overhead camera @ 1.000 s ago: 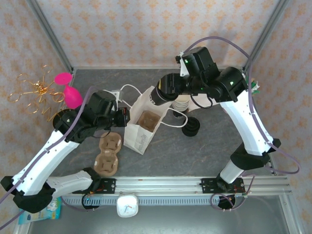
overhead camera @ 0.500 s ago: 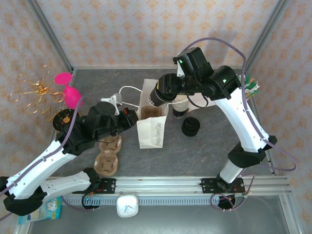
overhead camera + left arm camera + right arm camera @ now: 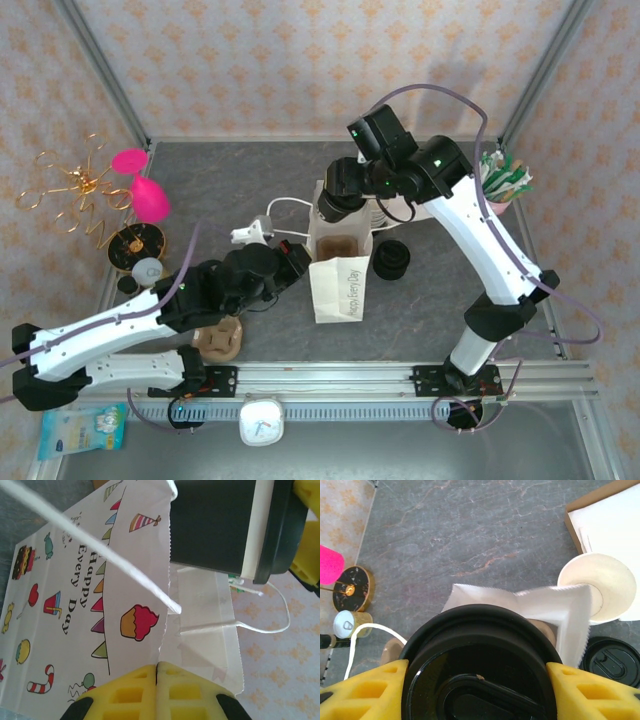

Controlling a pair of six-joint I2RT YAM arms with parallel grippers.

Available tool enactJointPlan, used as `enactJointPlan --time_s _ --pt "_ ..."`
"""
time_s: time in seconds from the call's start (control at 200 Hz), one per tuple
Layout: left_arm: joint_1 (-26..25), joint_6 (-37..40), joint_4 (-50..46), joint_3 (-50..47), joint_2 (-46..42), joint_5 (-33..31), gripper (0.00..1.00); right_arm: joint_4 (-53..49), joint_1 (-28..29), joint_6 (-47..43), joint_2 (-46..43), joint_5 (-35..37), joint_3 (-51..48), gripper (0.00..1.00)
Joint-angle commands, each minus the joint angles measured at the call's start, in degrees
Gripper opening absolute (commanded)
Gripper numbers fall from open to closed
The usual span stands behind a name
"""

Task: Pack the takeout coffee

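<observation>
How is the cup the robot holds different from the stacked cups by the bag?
The held cup has a black lid; the stacked cups are open on top. The held cup's side is dark; the stacked cups' sides are dark too, with pale rims and insides. The held cup hangs in the right gripper over the bag; the stacked cups stand on the table. Both are round.

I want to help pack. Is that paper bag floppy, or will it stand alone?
Probably floppy: the paper bag is thin, its rim pinched flat by the left gripper. Likely light and tippy, standing tall and narrow.
</observation>
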Motion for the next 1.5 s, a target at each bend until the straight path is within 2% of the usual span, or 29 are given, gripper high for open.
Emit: enactJointPlan --time_s 0.0,0.07,0.18,0.325,0.475,0.736,0.911,1.031,1.161,1.271,1.491 --pt "-1.9 -3.6 2.4 -1.1 -0.4 -8.1 0.0 -0.4 0.3 1.1 -1.0 3.3 -2.1 0.53" --pt "-2.3 -5.8 2.7 -2.6 0.3 -8.0 0.0 -0.4 0.5 1.2 -1.6 4.4 -3.7 0.53" --pt "-5.2 -6.6 2.2 -2.4 1.9 -11.8 0.0 -0.4 0.9 1.7 -2.3 6.0 -6.4 0.53" --pt "-6.5 -7.9 1.0 -2.2 4.4 -12.0 0.0 -0.4 1.8 2.9 -2.3 8.6 -8.6 0.52" --pt "-6.9 -9.7 12.0 -9.8 1.0 -9.3 0.0 -0.4 4.1 4.9 -0.8 11.9 -9.2 0.52" --pt "-7.4 -9.3 10.6 -8.8 0.1 -9.5 0.0 -0.4 6.8 7.0 3.4 9.1 -4.7 0.52" --pt "-7.4 -9.5 12.2 -9.8 -0.8 -7.8 0.01 -0.4 6.8 7.6 3.1 9.9 -4.5 0.51" --pt "-7.5 -9.6 14.3 -10.4 0.1 -6.0 0.07 -0.4 6.9 8.4 3.7 11.0 -5.3 0.5" --pt "-7.8 -9.2 14.2 -10.2 0.5 -5.7 0.21 -0.4 7.0 8.7 3.3 12.7 -6.7 0.5" --pt "-7.8 -8.9 14.7 -10.9 -0.3 -5.8 0.27 -0.4 7.0 8.8 3.2 14.0 -8.9 0.5" --pt "-7.8 -9.1 8.1 -11.4 -5.4 -10.2 0.38 -0.3 6.8 8.8 4.0 14.6 -9.1 0.5"
